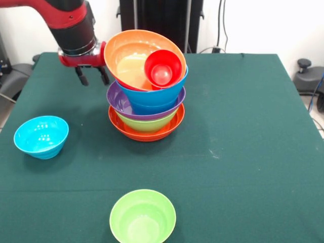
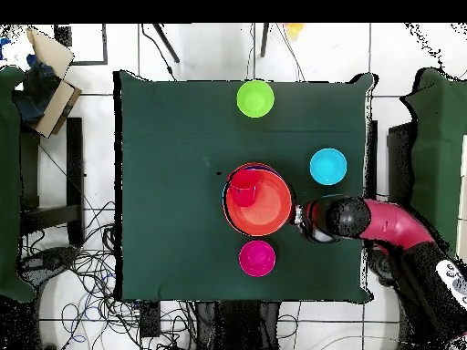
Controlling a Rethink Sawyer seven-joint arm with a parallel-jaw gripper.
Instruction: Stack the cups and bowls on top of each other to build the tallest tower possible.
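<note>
The tower stands mid-table: a wide orange base bowl [image 1: 147, 134], a green bowl [image 1: 147, 123], a purple bowl [image 1: 119, 101] and blue bowls [image 1: 158, 94]. On top a second orange bowl [image 1: 126, 56] lies tilted toward the camera, with the red cup [image 1: 163, 69] on its side inside it. From overhead the tower [image 2: 266, 208] shows the cup [image 2: 243, 189] at its far-left rim. My gripper [image 1: 92, 76] hangs open and empty just left of the top orange bowl, close to its rim; overhead it [image 2: 300, 219] is right of the tower.
A loose blue bowl [image 1: 41, 135] sits at the left, also seen overhead [image 2: 327, 166]. A loose green bowl [image 1: 143, 216] sits at the front edge, also overhead [image 2: 254, 97]. A small magenta bowl [image 2: 257, 258] sits on the robot's side of the tower, hidden in the front view.
</note>
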